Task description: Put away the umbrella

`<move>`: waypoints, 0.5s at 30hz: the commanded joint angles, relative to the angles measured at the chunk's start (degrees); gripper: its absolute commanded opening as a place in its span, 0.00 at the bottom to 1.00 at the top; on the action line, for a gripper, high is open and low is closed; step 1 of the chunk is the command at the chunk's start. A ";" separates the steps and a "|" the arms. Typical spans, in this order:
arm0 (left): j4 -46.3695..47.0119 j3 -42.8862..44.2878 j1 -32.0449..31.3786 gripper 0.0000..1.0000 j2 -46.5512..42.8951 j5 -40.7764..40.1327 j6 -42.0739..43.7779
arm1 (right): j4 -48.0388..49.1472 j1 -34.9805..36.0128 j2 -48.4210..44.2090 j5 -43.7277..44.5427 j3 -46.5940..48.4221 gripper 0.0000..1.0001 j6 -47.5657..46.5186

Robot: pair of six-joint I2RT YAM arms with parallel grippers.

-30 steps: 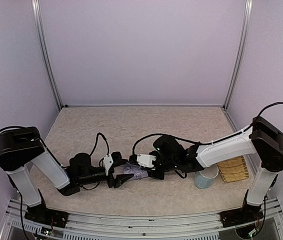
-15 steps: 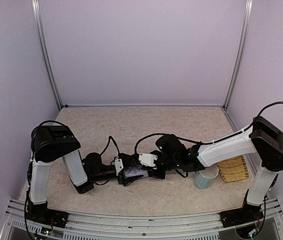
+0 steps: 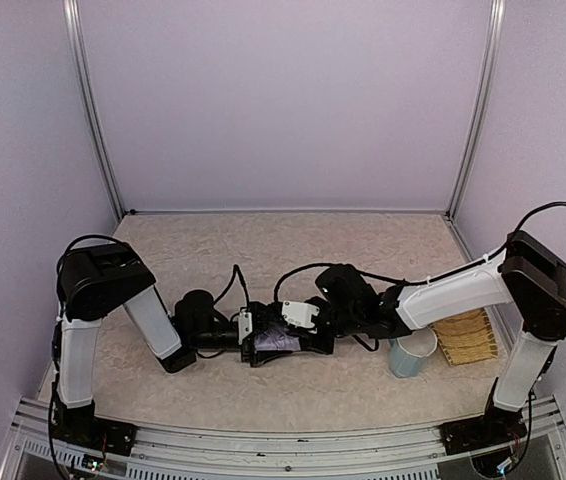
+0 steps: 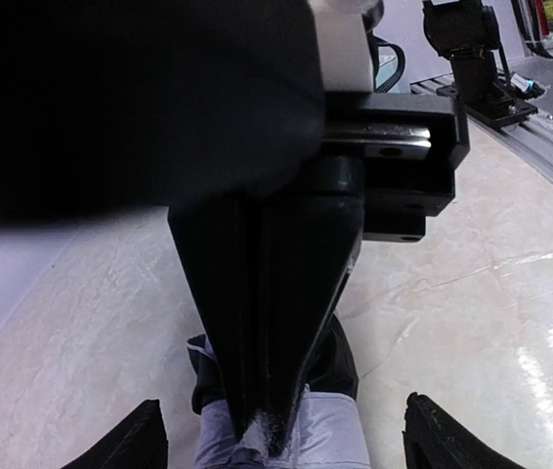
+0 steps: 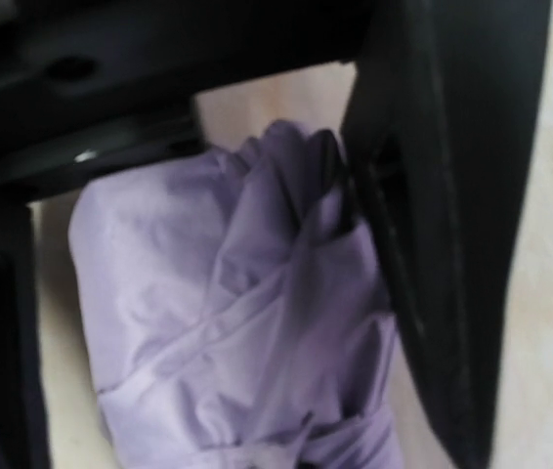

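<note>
Lying on the table (image 3: 293,250), well apart from the pale blue cup (image 3: 411,353) on the right arm's side: one compact umbrella (image 5: 208,322), canopy collapsed into a crumpled lavender bundle with black lining showing at one fold; shaft and handle knob hidden. Right gripper (image 4: 260,430): jaws pressed together, tips pinching a fold of the lavender fabric. Left gripper (image 4: 288,445): jaws spread wide, facing the right one from the side away from the cup, fingertips (image 4: 145,440) on either side of the bundle and holding nothing. Progress, as judged: canopy down and gathered, so the closing stage looks largely done; the fabric is loose, not wrapped or strapped as far as can be seen, and the bundle rests on the open surface, so tidying and stowing remain. No sleeve or holder for it is in view. Surface: beige, marbled, matt. Other items: a woven straw mat (image 3: 468,338) just beside the cup, on the side away from the umbrella. Room: plain pale lilac walls (image 3: 283,100) on three sides, aluminium corner posts (image 3: 93,110), and a metal rail (image 3: 263,440) nearer the camera than the cup, carrying both arm bases.
</note>
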 commanded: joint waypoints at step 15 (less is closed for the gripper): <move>-17.74 3.00 0.21 0.81 2.33 -4.53 0.19 | -11.18 0.07 1.86 0.68 -3.44 0.00 -0.26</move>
